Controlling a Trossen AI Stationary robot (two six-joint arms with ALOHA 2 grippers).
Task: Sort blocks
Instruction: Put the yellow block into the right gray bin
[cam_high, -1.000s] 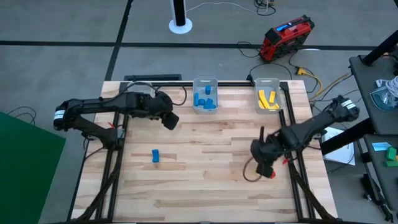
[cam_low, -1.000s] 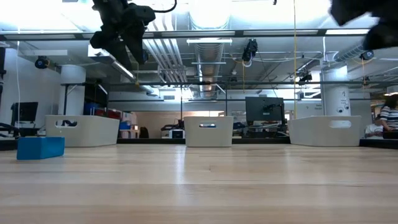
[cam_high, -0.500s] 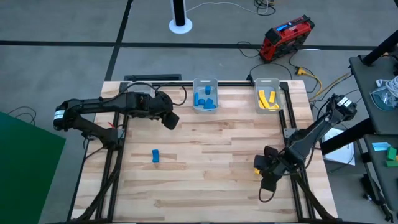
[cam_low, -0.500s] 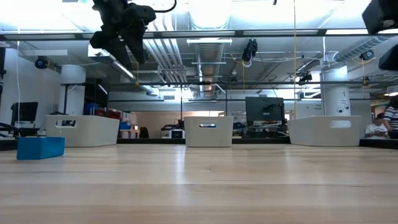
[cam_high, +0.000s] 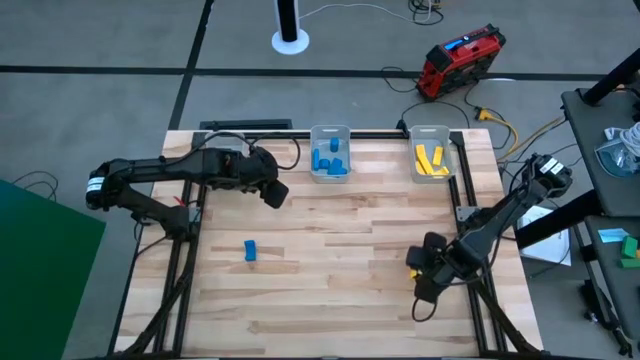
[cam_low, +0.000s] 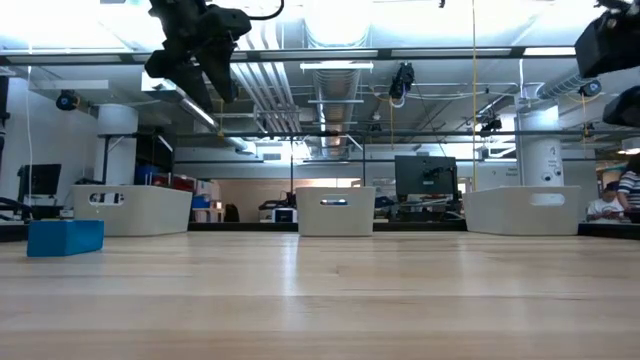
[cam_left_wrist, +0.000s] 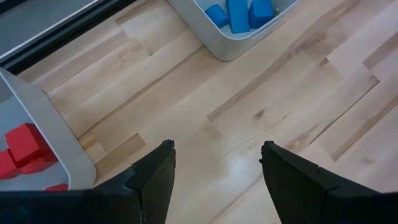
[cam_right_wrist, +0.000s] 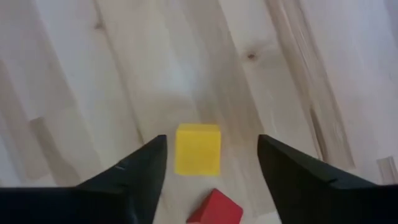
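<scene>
- Hovering over the table's (cam_high: 330, 300) right front part, the right gripper (cam_right_wrist: 211, 163) has its fingers spread wide, a yellow block (cam_right_wrist: 198, 149) between the tips and a red block (cam_right_wrist: 215, 209) just beside it.
- Left gripper (cam_left_wrist: 214, 165), fingers spread and holding nothing, hangs between the red-block bin (cam_left_wrist: 59, 146) and the blue-block bin (cam_left_wrist: 233, 43).
- A lone blue block (cam_high: 250, 250) lies well apart from both.
- No readable writing shows.

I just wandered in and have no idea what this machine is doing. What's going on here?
Two robot arms are sorting toy blocks by colour into bins. The right hand is open over a yellow block and a red block near the table's right edge. The left hand waits, open, above the table near the bin of blue blocks. Another bin holds yellow blocks. One blue block lies loose on the table.
</scene>
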